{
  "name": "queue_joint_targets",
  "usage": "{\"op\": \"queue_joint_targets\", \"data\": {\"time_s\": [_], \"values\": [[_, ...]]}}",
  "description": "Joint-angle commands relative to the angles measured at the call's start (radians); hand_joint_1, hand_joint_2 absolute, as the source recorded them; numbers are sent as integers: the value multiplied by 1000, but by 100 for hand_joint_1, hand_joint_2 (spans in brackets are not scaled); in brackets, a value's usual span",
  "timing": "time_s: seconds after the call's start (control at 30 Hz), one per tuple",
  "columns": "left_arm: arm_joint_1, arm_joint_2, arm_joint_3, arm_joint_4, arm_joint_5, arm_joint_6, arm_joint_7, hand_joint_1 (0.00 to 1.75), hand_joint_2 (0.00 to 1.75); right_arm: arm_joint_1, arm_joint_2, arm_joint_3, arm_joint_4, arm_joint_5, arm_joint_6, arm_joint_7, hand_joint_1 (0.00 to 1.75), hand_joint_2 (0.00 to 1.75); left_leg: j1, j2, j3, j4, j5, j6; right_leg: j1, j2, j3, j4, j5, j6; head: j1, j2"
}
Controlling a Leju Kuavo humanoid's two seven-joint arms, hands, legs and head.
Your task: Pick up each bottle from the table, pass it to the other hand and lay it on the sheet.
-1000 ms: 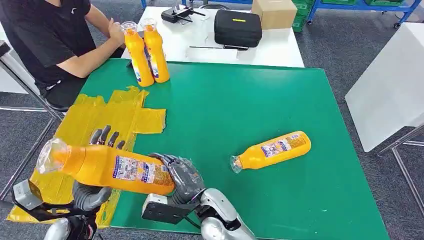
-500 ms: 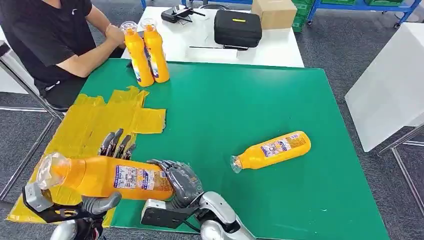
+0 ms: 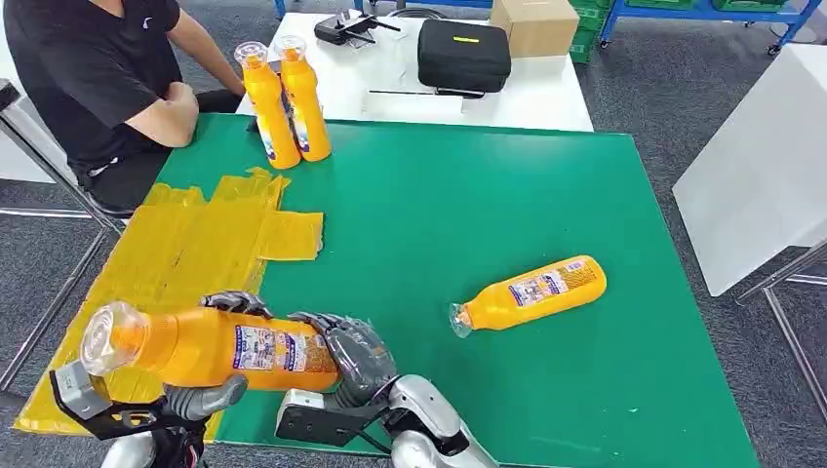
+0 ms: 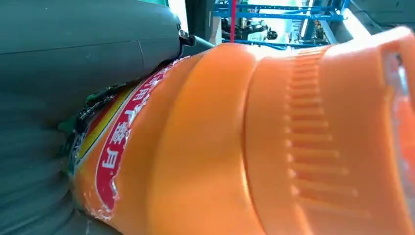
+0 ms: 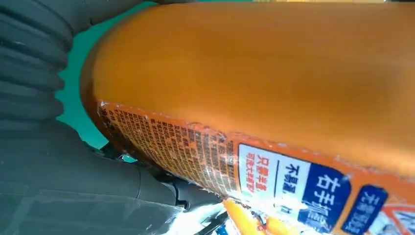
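Held orange bottle (image 3: 219, 346) lies sideways above table's near-left corner, clear cap twd the left, over edge of yellow sheet (image 3: 185, 244); its contents can't be told; left hand (image 3: 210, 390) wraps its middle w/ fingers curled over the top, right hand (image 3: 356, 356) grips its base end; 2nd bottle (image 3: 531, 291) lies on green table (image 3: 468, 195) mid-right; 2 more bottles (image 3: 285, 97) upright at far-left edge beside a seated person (image 3: 88, 68); black case (image 3: 464, 54) & cardboard box (image 3: 534, 24) on white table behind.
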State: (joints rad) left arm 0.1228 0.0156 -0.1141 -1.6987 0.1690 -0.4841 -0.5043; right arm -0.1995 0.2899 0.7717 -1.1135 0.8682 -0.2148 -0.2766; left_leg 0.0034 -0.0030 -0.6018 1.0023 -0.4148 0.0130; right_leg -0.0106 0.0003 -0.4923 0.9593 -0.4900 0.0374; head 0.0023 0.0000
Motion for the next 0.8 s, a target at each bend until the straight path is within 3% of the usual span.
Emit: {"op": "queue_joint_targets", "data": {"time_s": [0.03,0.13,0.3,0.33,0.37,0.47,0.5,0.53,0.8], "values": [[-12,-6,-6,0,-1,0,2,175,175,9,-36,31,27,14,1,1,175,175,1,-1,2,-1,0,0,1,-1,3,-2,0,-1,0,0],[-13,-10,-2,-2,-13,16,2,175,175,10,-36,29,24,15,-2,2,175,175,1,-1,2,-1,0,0,1,-2,3,-2,0,-1,0,0],[-31,-49,47,-12,-208,189,7,175,175,26,-53,-16,-37,23,-29,24,175,175,1,-2,2,-1,-1,-1,1,-2,4,-2,-1,-1,0,0],[-41,-57,63,-17,-314,264,0,175,175,23,-64,-30,-62,36,-36,48,35,175,1,-2,1,0,0,0,1,-2,2,-1,0,-1,0,0],[-46,-58,66,-22,-405,321,-4,175,175,22,-71,-37,-80,43,-37,60,0,175,1,-2,0,0,0,0,1,-3,2,-1,0,-1,0,0],[-69,-65,77,-26,-848,617,21,175,175,22,-131,-91,-215,29,-48,83,0,175,1,-3,0,0,0,0,1,-3,2,-1,0,-1,0,0],[-69,-65,81,-25,-896,648,34,175,175,22,-151,-107,-254,20,-43,88,0,0,1,-5,0,1,0,0,1,-6,2,-1,-1,-1,0,0],[-66,-62,87,-19,-968,701,45,175,175,23,-193,-129,-323,-3,-15,100,0,0,1,-5,0,1,0,0,1,-5,2,-1,-1,-1,0,0],[-59,-64,87,-11,-971,712,41,175,175,39,-180,-138,-323,11,1,92,0,0,0,-1,1,0,0,0,0,-1,6,-1,0,0,0,0]]}}
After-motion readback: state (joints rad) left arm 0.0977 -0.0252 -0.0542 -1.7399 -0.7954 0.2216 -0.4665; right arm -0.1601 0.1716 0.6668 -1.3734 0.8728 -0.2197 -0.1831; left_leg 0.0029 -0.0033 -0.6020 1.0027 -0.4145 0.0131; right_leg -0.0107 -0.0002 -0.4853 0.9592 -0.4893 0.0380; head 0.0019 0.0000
